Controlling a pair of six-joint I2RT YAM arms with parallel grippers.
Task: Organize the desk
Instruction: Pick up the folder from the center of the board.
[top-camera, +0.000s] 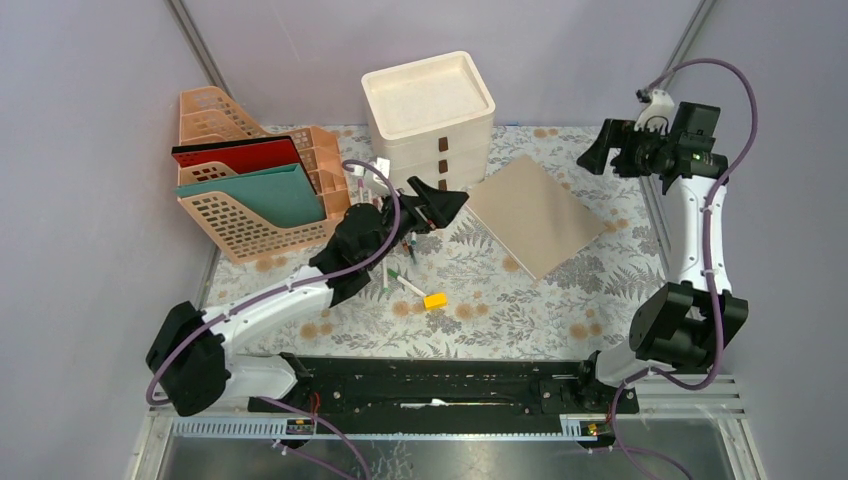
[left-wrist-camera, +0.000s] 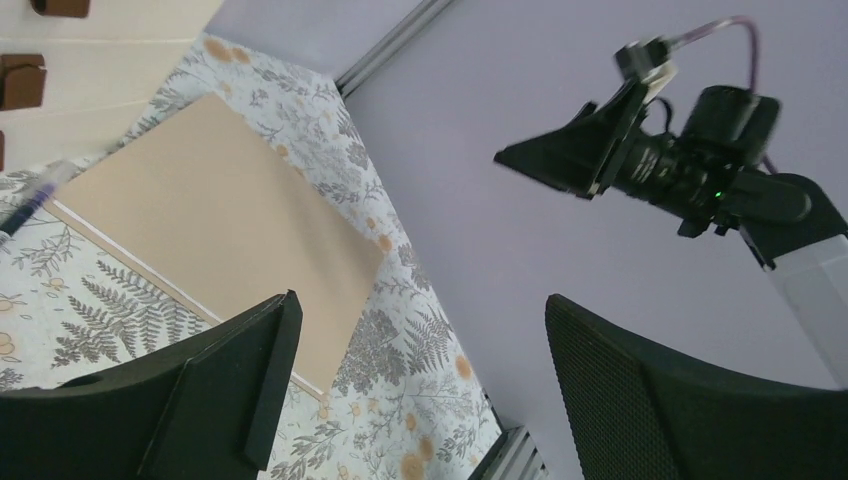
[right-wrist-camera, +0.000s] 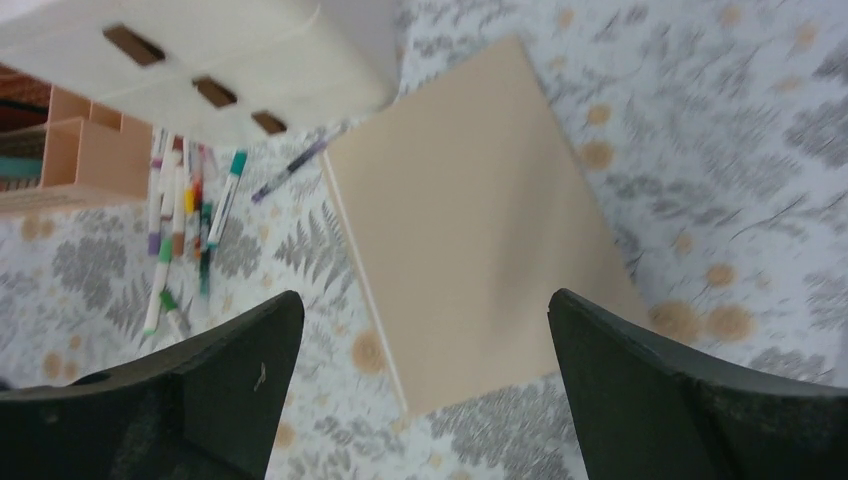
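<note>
- The desk (top-camera: 520, 310) is the fern-print cloth top filling the middle of the overhead view. It's fixed in place, so the handling question is really about the stuff lying on it. The cloth looks soft, so dragging things across it would probably bunch it up.
- The left gripper (top-camera: 440, 203) hangs just in front of the white drawer unit (top-camera: 430, 110), over the far end of the loose markers (top-camera: 400, 272). Its jaws are wide apart with nothing between them.
- The right gripper (top-camera: 598, 150) is up in the air at the far right, well clear of the cloth. It's also spread wide and empty, looking down on the tan notebook (top-camera: 537, 213).
- The markers look light, round and slick, so they'll likely roll. Best bet is a pinch across the barrel near the middle, one at a time, since they lie in a heap.
- The notebook is thin and looks fairly stiff. It lies flush on the cloth with no gap for a finger, so a corner or the near edge is probably the place to grab.
- A small yellow eraser (top-camera: 435, 300) sits just beside the markers. It should be an easy squeeze across its short sides.
- A peach file rack (top-camera: 240, 215) with red and teal folders stands at the far left.
</note>
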